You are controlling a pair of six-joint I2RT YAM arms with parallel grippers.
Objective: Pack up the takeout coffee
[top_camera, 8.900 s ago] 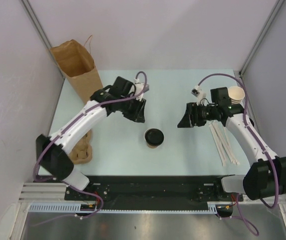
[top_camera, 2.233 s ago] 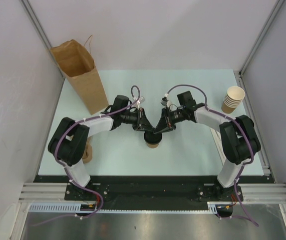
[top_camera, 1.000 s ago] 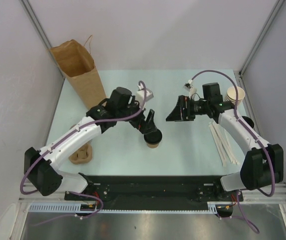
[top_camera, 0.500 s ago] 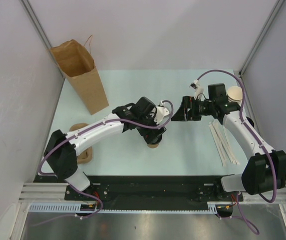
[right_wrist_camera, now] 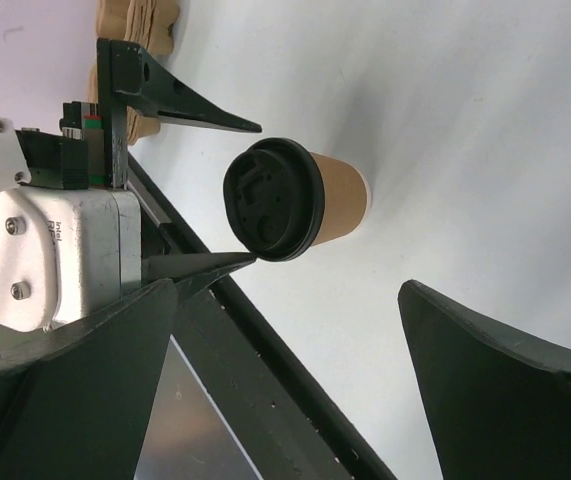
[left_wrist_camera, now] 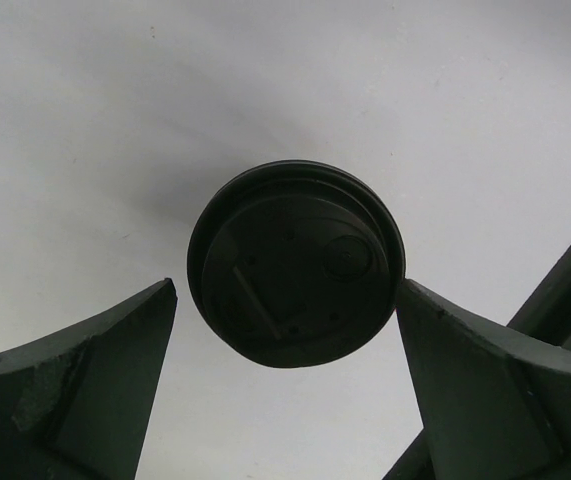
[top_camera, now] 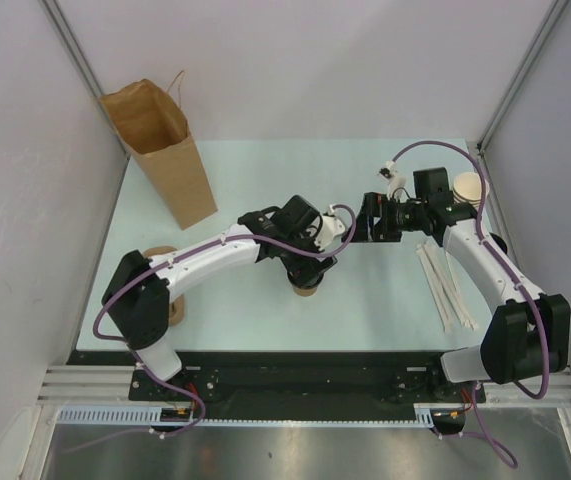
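The takeout coffee (right_wrist_camera: 310, 200), a tan paper cup with a black lid (left_wrist_camera: 295, 265), stands upright near the table's front middle (top_camera: 307, 289). My left gripper (left_wrist_camera: 285, 290) hangs open just above it, with one finger on each side of the lid. In the right wrist view the left fingers (right_wrist_camera: 200, 112) flank the lid, the lower tip right at its rim and the upper one apart from it. My right gripper (top_camera: 367, 226) is open and empty, a little way right and behind the cup, facing it. The brown paper bag (top_camera: 160, 150) stands open at the back left.
A stack of lidless paper cups (top_camera: 470, 190) stands at the right edge, with white sticks (top_camera: 445, 285) lying in front of it. A brown cardboard carrier (top_camera: 165, 300) sits at the front left beside the left arm. The table's front rail (right_wrist_camera: 265, 370) runs close by the cup.
The left arm has come down and its wrist has turned, the gripper opening above the cup to straddle the lid. The right gripper has barely moved.
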